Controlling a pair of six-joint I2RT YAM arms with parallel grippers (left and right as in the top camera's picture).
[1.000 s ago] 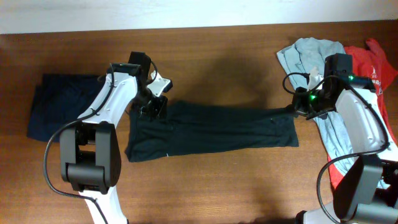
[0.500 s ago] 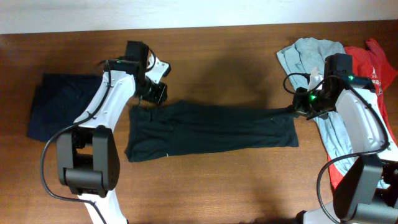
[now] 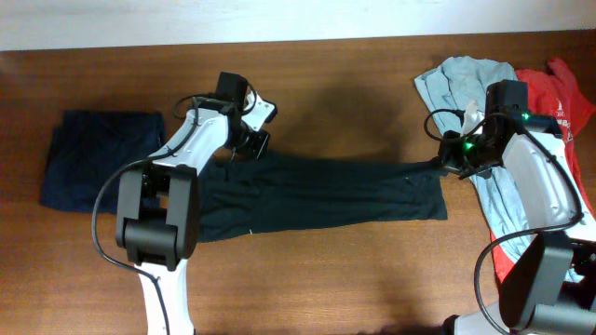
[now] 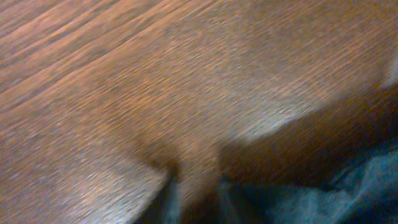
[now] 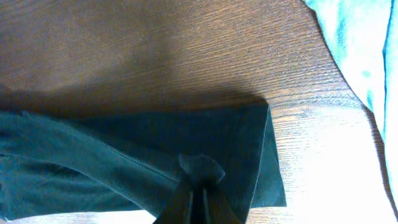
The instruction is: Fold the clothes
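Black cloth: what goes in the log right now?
black cloth: spread on table | right tool: pinching its end | left tool: at other end, grip unclear

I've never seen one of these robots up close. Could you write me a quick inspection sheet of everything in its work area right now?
Surface: brown wooden table, bare apart from the clothes.
Job's things: black garment stretched out flat in the middle; navy garment lying at the left; pale blue garment and red garment heaped at the right.
Clutter: nothing seen.
Hands: right hand shut, pinching the black garment's right end; left hand over its upper edge near the left end, open or shut unclear, its camera blurred.
Cables: black cables loop beside both arms.
Surroundings: pale strip beyond the table's far edge.
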